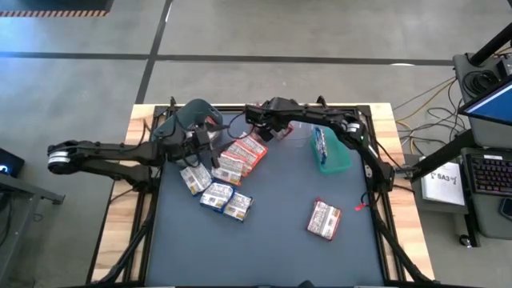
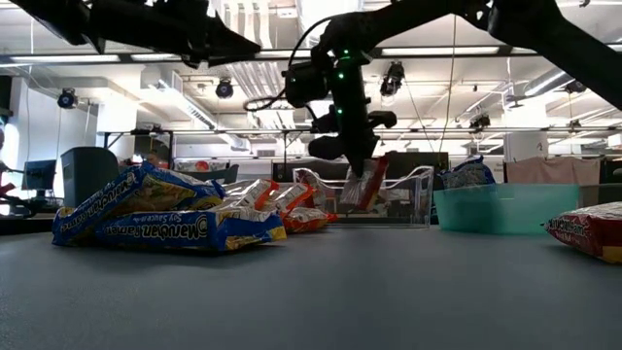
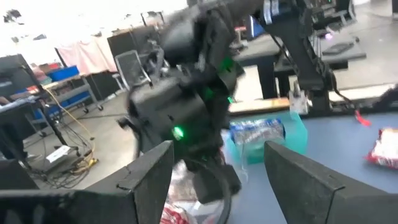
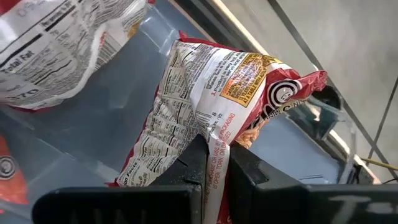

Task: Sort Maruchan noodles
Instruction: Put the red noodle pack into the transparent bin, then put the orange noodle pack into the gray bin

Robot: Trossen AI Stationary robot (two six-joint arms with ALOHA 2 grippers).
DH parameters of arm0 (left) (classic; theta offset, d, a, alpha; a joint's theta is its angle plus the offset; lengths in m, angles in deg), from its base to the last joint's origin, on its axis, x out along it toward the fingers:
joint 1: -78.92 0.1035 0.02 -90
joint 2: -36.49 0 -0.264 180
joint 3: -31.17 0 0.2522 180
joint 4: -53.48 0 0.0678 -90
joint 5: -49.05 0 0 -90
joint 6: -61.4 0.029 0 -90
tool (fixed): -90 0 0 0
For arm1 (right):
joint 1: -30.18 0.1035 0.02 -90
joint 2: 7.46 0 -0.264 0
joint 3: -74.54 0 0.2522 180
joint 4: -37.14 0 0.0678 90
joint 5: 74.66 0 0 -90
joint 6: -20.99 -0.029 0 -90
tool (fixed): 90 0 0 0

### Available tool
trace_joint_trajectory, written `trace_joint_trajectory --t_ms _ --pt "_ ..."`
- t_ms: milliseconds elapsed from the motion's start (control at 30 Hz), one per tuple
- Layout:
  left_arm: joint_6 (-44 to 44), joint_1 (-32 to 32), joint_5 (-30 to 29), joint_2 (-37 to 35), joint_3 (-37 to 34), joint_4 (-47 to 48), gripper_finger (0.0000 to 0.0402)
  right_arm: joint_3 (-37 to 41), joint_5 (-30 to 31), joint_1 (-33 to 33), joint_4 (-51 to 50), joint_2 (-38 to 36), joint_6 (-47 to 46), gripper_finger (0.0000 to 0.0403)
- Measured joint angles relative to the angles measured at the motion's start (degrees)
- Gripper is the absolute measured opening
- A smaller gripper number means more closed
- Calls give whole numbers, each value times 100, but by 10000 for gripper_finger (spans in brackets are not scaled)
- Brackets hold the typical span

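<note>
Overhead, one red packet [image 4: 211, 106] in right gripper [image 4: 214, 165].

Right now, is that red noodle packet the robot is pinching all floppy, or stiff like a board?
Probably a bit of both. The right gripper pinches the red noodle packet by one edge, and the wrapper creases and puckers there, so the plastic looks thin and crinkly. Yet the packet hangs fairly straight in the low view, hinting at a stiffer block inside. It seems light, held by just an edge.
</note>
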Motion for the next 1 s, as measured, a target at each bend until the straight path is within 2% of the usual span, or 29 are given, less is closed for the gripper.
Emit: trace_joint_trajectory --t_ms 300,433,667,833,1000 --pt "0 0 -62 -582 0 468 233 1 -20 9 224 3 -111 77" --pt "-1 0 -62 -685 0 596 233 1 -311 17 463 3 -8 99" --pt "-2 -2 -60 -701 -2 857 233 -86 -404 24 399 -161 96 115" --pt "-19 -2 -60 -700 -2 972 233 -67 -402 20 430 -412 137 93" --pt "-100 -2 -60 -701 -2 1025 233 52 -402 -47 471 -417 192 22"
